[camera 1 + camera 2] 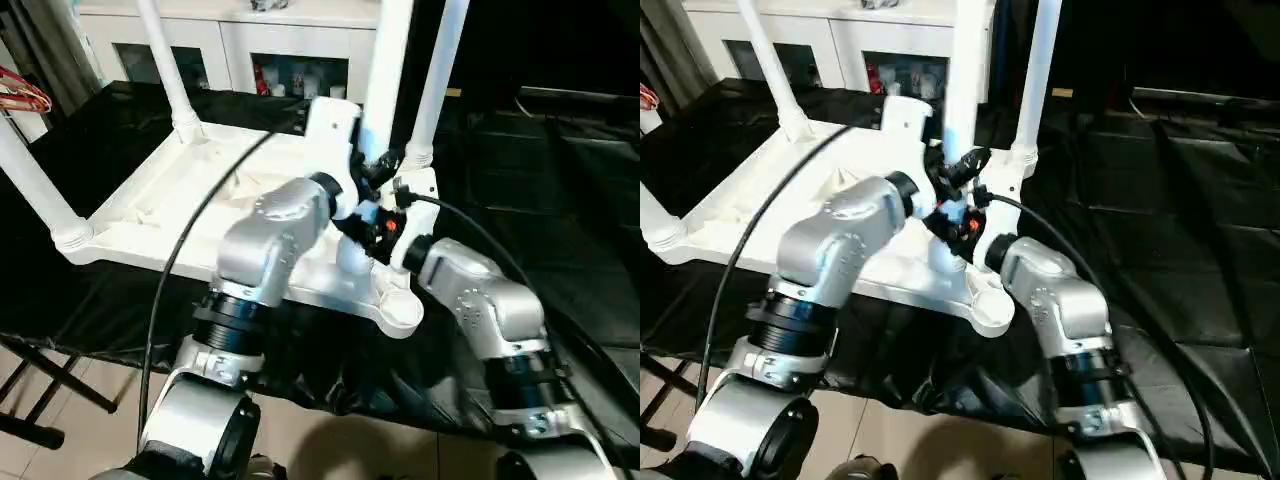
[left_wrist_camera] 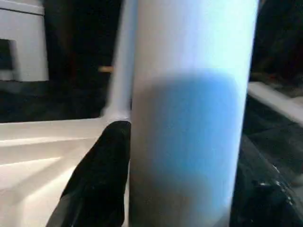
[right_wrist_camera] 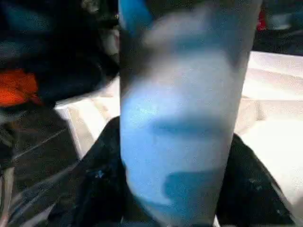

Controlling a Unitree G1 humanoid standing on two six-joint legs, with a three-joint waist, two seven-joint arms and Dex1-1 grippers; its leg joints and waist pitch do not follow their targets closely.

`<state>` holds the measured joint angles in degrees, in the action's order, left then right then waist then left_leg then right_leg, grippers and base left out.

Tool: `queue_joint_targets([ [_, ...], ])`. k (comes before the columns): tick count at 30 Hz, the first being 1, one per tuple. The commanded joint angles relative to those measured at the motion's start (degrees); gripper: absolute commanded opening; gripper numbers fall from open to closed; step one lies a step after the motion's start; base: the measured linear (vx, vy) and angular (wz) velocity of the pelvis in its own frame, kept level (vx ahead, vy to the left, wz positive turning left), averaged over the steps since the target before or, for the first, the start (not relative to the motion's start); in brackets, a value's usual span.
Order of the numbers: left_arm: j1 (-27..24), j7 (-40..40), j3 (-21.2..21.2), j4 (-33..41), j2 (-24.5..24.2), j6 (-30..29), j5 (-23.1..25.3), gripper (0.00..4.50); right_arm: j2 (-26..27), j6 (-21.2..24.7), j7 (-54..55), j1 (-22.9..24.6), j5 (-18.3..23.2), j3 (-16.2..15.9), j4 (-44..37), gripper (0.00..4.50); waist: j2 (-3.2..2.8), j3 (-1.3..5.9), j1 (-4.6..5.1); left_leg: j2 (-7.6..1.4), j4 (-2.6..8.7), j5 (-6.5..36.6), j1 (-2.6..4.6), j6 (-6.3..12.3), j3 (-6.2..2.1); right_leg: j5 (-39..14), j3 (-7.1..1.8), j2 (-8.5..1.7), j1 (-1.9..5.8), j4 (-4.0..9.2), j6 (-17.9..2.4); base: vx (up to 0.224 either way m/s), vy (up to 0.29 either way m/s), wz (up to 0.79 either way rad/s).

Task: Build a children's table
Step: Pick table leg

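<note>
The children's table top [image 1: 170, 190] lies upside down on the black-sheeted table, ribbed underside up. Three white legs stand in its sockets: near left [image 1: 40, 190], far left [image 1: 165, 60] and far right [image 1: 437, 80]. A fourth leg [image 1: 385, 70] stands upright over the near right part of the top, just inward of the empty corner socket [image 1: 400, 310]. My left gripper [image 1: 372, 172] is shut on this leg; its black fingers [image 2: 99, 184] flank the tube. Just below it, my right gripper [image 1: 375, 232] is also shut on the leg [image 3: 180, 132].
A white cabinet with glass doors [image 1: 250, 55] stands behind the black-sheeted table [image 1: 560, 160]. A black cable [image 1: 190, 230] loops over my left forearm. The table's folding frame [image 1: 50, 390] and tiled floor show at the lower left.
</note>
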<state>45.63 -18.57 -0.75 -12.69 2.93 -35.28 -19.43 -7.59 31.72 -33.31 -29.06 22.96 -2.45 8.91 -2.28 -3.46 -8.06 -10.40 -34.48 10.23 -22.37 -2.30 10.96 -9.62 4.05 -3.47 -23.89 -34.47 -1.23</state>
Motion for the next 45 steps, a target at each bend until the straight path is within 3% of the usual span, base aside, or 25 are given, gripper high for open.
queue_joint_targets([
  [1, 0.33, -4.62, 1.7, 1.86, -0.66, -3.7, -5.0, 3.06, -0.7, -0.48, -4.32, 0.24, 2.51, -0.38, -3.31, 1.91, 0.82, 4.89, 0.14, -2.33, 3.0, 4.37, 0.86, 3.65, -1.29, -9.22, -2.65, -4.8, 3.7, 3.54, -9.45, 0.0, 0.0, 0.0],
  [4, -0.73, -13.11, 4.18, 4.29, -2.64, -9.83, -13.61, 3.06, -2.85, -0.39, -11.07, 1.42, 5.64, -0.27, -5.45, 1.91, 0.76, 4.77, 0.08, -2.55, 3.02, 4.73, 0.79, 4.09, -1.38, -9.13, -2.62, -4.76, 3.61, 3.47, -10.62, 0.0, 0.0, 0.0],
  [8, -0.61, -23.57, 7.84, 3.46, -6.53, -17.06, -23.02, 3.06, -6.73, 4.07, -21.92, 3.37, 13.61, 1.5, -9.44, 1.91, 0.88, 4.65, -0.01, -2.22, 2.94, 5.39, 0.98, 5.03, -1.2, -11.18, -2.53, -4.53, 3.74, 3.7, -10.58, 0.0, 0.0, 0.0],
  [15, 0.18, -29.74, 9.07, 1.34, -8.83, -20.85, -27.67, 3.06, -11.52, 8.19, -29.51, 5.12, 17.4, 0.34, -11.54, 1.91, 0.72, 4.55, -0.27, -2.4, 3.14, 6.83, 1.08, 3.35, -1.41, -16.11, -2.49, -4.7, 3.63, 4.24, -8.87, 0.0, 0.0, 0.0],
  [16, 0.34, -30.76, 9.19, 1.18, -9.03, -21.18, -28.49, 2.77, -12.25, 8.9, -30.44, 5.32, 17.87, 0.07, -11.8, 1.91, 0.7, 4.59, -0.26, -2.44, 3.18, 6.76, 1.09, 3.11, -1.48, -15.49, -2.54, -4.6, 3.66, 4.15, -8.85, 0.0, 0.0, 0.0],
  [17, 0.67, -31.43, 9.21, 0.81, -9.39, -22.01, -29.14, 2.77, -13.05, 9.68, -31.48, 5.57, 18.36, -0.25, -12.18, 1.91, 0.46, 4.59, -0.32, -2.37, 3.14, 6.82, 1.1, 3.02, -1.49, -15.45, -2.51, -4.62, 3.68, 4.12, -8.91, 0.0, 0.0, 0.0],
  [28, 0.95, -33.1, 7.07, 0.96, -10.49, -22.25, -29.1, 2.03, -15.01, 10.82, -32.96, 5.59, 19.28, -0.33, -12.63, 1.91, 0.49, 4.66, -0.4, -2.43, 3.06, 6.74, 1.09, 2.7, -1.51, -15.22, -2.52, -4.68, 3.72, 4.14, -9.2, 0.0, 0.0, 0.0],
  [33, 0.34, -33.16, 6.64, 2.68, -10.28, -22.65, -29.5, 1.97, -15.32, 10.63, -32.91, 5.68, 18.97, -0.35, -12.85, 1.91, 0.6, 4.65, -0.39, -2.46, 3.07, 6.97, 1.07, 2.48, -1.52, -15.7, -2.53, -4.74, 3.75, 4.11, -9.07, 0.0, 0.0, 0.0],
  [37, -0.03, -31.65, 6.8, 3.38, -9.78, -21.6, -29.49, 1.96, -14.77, 8.43, -30.96, 5.1, 16.36, -0.8, -11.39, 1.91, 0.64, 4.63, -0.33, -2.4, 3.05, 6.83, 0.98, 2.3, -1.52, -16.07, -2.52, -4.71, 3.72, 4.11, -8.84, 0.0, 0.0, 0.0],
  [40, -0.08, -29.72, 6.91, 3.59, -9.29, -20.09, -28.28, 1.96, -13.95, 7.59, -28.7, 4.28, 15.4, -0.36, -10.02, 2.61, 0.56, 4.66, -0.38, -2.41, 3.03, 6.8, 1.05, 2.38, -1.52, -16.14, -2.53, -4.68, 3.67, 4.18, -8.66, 0.0, 0.0, 0.0],
  [45, 0.17, -25.44, 6.08, 3.95, -8.57, -15.79, -23.96, 1.89, -12.93, 5.64, -23.37, 2.93, 12.46, 0.54, -8.11, 3.03, 0.69, 4.59, -0.15, -2.39, 3.09, 7.17, 1.15, 1.66, -1.52, -16.87, -2.58, -4.64, 3.58, 4.26, -7.87, 0.0, 0.0, 0.0],
])
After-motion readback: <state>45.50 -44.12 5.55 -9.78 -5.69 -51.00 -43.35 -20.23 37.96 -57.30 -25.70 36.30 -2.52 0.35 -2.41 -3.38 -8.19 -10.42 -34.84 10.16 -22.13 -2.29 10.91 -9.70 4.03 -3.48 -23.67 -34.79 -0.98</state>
